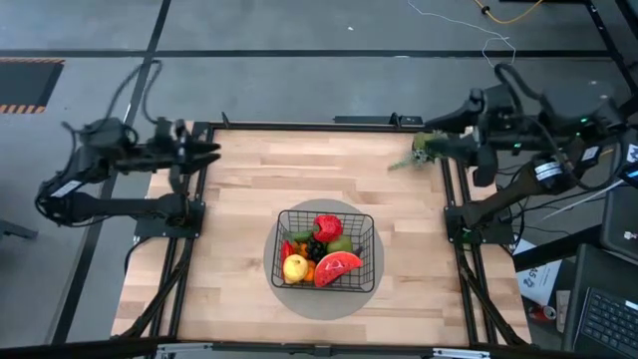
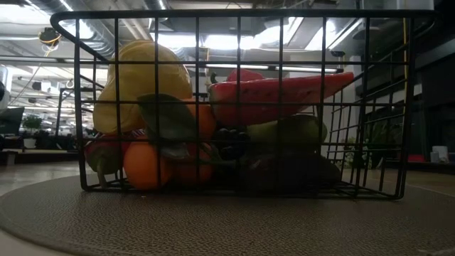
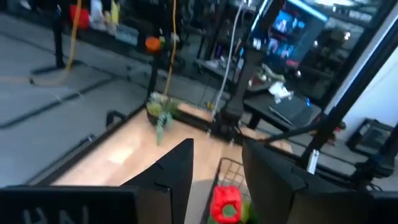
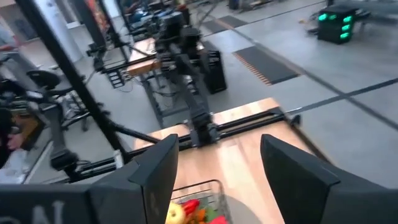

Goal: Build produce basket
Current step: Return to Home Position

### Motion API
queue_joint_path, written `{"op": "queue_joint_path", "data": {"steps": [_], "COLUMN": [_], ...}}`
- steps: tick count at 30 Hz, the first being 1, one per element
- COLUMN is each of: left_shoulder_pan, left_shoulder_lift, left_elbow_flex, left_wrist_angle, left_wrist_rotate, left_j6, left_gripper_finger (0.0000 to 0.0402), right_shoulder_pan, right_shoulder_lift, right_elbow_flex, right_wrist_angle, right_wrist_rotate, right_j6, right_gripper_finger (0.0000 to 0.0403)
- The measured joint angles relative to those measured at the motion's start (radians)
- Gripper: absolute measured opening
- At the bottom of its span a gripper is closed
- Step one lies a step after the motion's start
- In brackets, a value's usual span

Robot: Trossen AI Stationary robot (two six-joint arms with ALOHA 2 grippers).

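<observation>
1. The basket [image 1: 371, 221] is sitting on a round grey disc [image 1: 299, 297] at the near middle of the wooden table [image 1: 249, 179].
2. The produce is lying inside the basket: a yellow lemon [image 1: 295, 266] and a watermelon slice [image 1: 337, 267] are resting at the near side, a red pepper [image 1: 327, 226] at the far side, and dark grapes [image 1: 317, 247] between them. In the low view an orange [image 2: 146, 165] is lying below the lemon, against the mesh.
3. The left gripper [image 1: 204, 150] is hanging over the far left edge of the table, well apart from the basket. Its fingers [image 3: 174, 168] are standing spread, with nothing between them.
4. The right gripper [image 1: 431, 146] is hanging over the far right edge, also well apart from the basket. Its fingers [image 4: 155, 168] are standing wide and are gripping nothing.
5. A green leafy sprig [image 1: 404, 162] is lying on the table just beside the right gripper
</observation>
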Motion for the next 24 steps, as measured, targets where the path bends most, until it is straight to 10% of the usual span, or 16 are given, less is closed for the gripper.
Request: {"op": "queue_joint_path", "data": {"steps": [24], "left_shoulder_pan": [0.000], "left_shoulder_lift": [-0.286], "left_elbow_flex": [-0.068], "left_wrist_angle": [-0.238], "left_wrist_rotate": [-0.269], "left_j6": [-0.051], "left_gripper_finger": [0.0133], "right_shoulder_pan": [0.000], "right_shoulder_lift": [-0.019], "right_elbow_flex": [-0.089], "right_wrist_angle": [-0.045], "right_wrist_rotate": [0.192], "right_j6": [0.149], "right_gripper_finger": [0.0228]}}
